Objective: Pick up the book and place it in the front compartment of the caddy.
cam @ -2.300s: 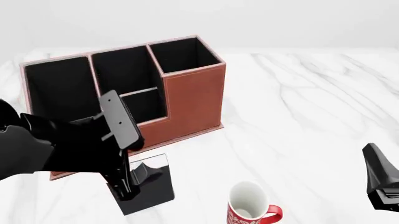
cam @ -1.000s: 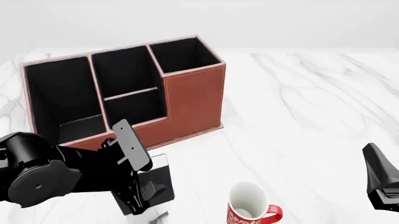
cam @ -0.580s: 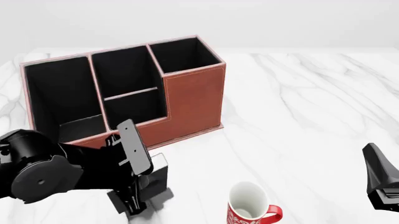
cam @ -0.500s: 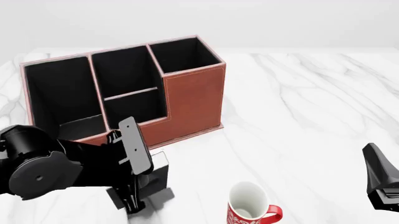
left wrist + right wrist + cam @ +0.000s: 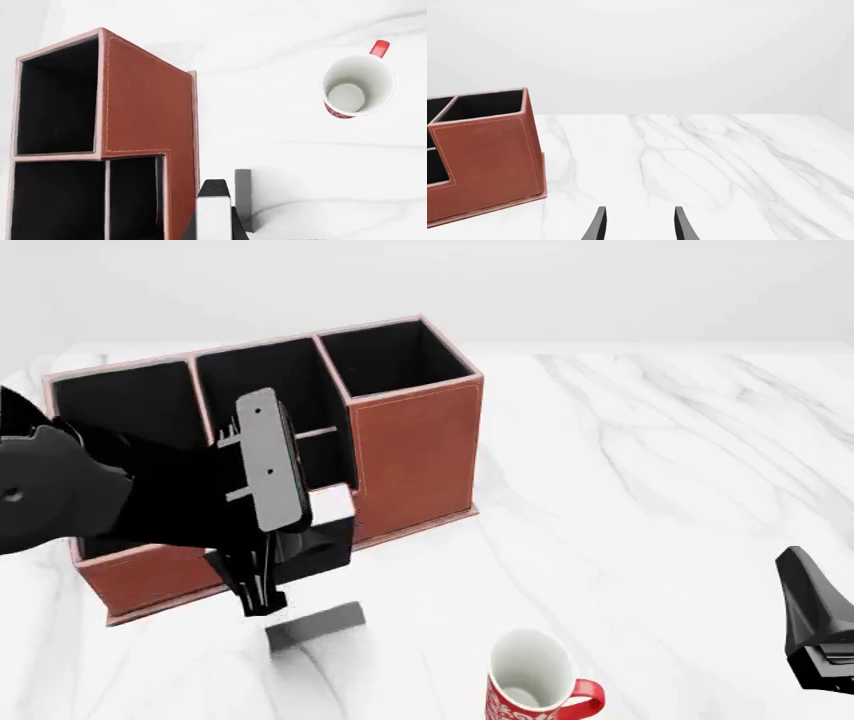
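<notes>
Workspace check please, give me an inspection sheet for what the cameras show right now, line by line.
Surface: white marble-look table, bare on its right side.
Book: black book lifted off the table, held in the left claw, its shadow below; in front of the caddy, not yet in any cell.
Caddy: reddish-brown caddy upright, far left; visible cells show black lining; front compartment mostly hidden by the left arm.
Clutter: red-and-white mug upright, near edge, apart from the book.
Grippers: left claw shut on the book; right claw open, holding nothing.
Cables: nothing seen.
Surroundings: plain pale backdrop, nothing else seen.
</notes>
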